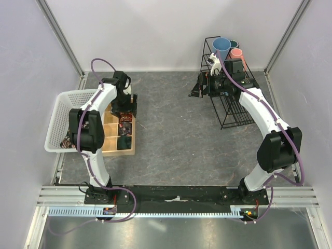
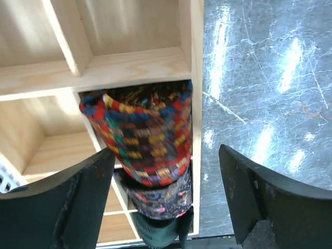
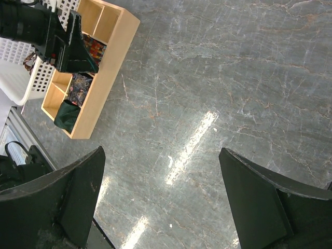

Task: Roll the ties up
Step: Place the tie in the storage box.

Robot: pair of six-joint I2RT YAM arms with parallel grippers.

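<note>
Left tool (image 2: 166,155): fingers spread wide, gripping nothing. It hangs over the far part of the wooden tray (image 1: 110,145), straddling a rolled tie.
Chequered rolled tie (image 2: 141,139): red, yellow and blue. It stands on its end in a right-hand compartment of the tray, against the right wall. Whether a finger touches it cannot be told.
Dark floral rolled tie (image 2: 162,199): in the next compartment nearer, same column.
Green roll (image 2: 155,233): nearest of the three, partly cut off by the picture's edge.
Right tool (image 3: 161,155): fingers wide apart, holding nothing. It is above bare grey tabletop (image 3: 233,78) on the far right, well apart from the tray.
White basket (image 1: 58,111): just left of the tray. Dark patterned cloth (image 1: 66,141) lies in its near corner, too small to tell more.
Wire rack (image 1: 228,111): far right, beside the right arm, with cups (image 1: 222,45) on top.
</note>
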